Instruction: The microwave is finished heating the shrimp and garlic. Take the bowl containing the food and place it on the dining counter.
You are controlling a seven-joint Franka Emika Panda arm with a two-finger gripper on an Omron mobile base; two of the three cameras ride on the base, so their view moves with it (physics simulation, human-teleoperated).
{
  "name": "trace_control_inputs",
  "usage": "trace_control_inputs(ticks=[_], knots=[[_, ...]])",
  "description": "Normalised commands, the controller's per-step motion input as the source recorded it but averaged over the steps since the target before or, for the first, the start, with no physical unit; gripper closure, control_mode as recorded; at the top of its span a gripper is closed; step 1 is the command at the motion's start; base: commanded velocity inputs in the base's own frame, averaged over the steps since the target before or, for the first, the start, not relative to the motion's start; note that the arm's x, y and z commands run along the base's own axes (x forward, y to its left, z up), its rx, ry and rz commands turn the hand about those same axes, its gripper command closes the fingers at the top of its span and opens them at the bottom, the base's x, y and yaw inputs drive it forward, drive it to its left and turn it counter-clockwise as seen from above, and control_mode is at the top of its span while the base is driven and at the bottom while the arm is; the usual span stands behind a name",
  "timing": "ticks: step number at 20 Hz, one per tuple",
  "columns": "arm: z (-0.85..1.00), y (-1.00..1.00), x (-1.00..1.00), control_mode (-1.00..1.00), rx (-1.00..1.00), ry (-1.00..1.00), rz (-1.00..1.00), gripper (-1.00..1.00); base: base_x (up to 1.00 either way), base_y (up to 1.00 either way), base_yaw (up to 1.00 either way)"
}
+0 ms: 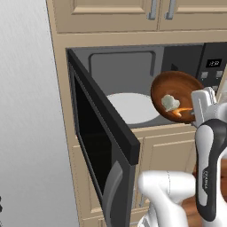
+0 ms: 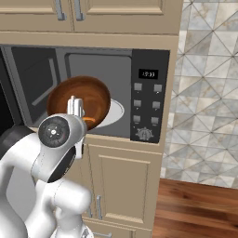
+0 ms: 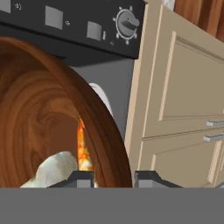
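Note:
The black microwave (image 2: 148,100) stands open, its dark door (image 1: 99,128) swung out to the left. The white turntable (image 1: 133,108) inside is bare. My gripper (image 1: 198,111) is shut on the rim of the glossy reddish-brown bowl (image 1: 175,91), held tilted steeply in front of the microwave's opening. Inside the bowl lie the pale garlic (image 1: 170,103) and the orange shrimp (image 1: 184,111). In the hand view the bowl (image 3: 39,113) fills the left side, its rim running between my gripper (image 3: 113,178), with the garlic (image 3: 52,168) and shrimp (image 3: 83,146) low in it. The dining counter is out of view.
Beige cabinet doors (image 3: 183,100) lie below and beside the microwave, with more cabinets above (image 2: 93,14). A grey panel (image 1: 26,111) rises at the left. A tiled wall (image 2: 209,83) and wooden floor (image 2: 200,209) lie to the right.

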Motion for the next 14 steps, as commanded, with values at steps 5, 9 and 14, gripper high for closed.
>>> trace_control_inputs(ticks=[5,9,14], knots=[[0.0,0.0,0.0,-1.0,0.0,0.0,0.0,1.0,0.0,0.0,0.0],[0.0,0.0,0.0,-1.0,0.0,0.0,0.0,1.0,0.0,0.0,0.0],[0.0,0.0,-0.01,-1.0,0.0,0.0,0.0,1.0,0.0,0.0,0.0]])
